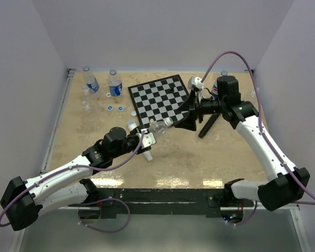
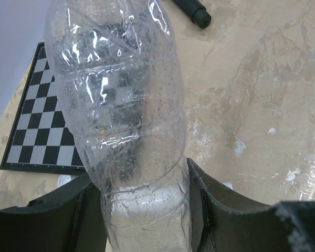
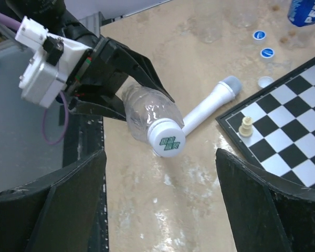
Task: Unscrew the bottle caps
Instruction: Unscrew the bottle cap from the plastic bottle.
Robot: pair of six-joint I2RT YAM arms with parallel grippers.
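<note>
While the left gripper (image 1: 153, 131) was closed around the lower body of a clear, label-free bottle (image 1: 159, 126), the overhead view showed it holding that bottle above the table (image 1: 210, 163), just off the near corner of the chessboard (image 1: 160, 100), with its neck pointing at the right gripper (image 1: 182, 114). That view was too distant to show the grip itself. The left wrist camera made it plain: a dark finger (image 2: 68, 210) pressed on each side of the crinkled plastic. That camera did not see the top of the bottle.

The right wrist camera showed the cap (image 3: 168, 143), which was white with a small green mark and sat on the neck, facing the lens. The same view showed the right gripper's own fingers (image 3: 68, 205) spread wide with nothing between them, and the cap just ahead of them.

The right wrist camera showed a white microphone (image 3: 207, 107) lying on the table behind the bottle and a pale chess piece (image 3: 245, 126) on the board's edge. It also showed three loose caps (image 3: 266, 53) nearby, two blue and one white.

From overhead, two labelled bottles (image 1: 114, 84) stood at the far left. A black microphone (image 1: 209, 126) lay beneath the right arm.
</note>
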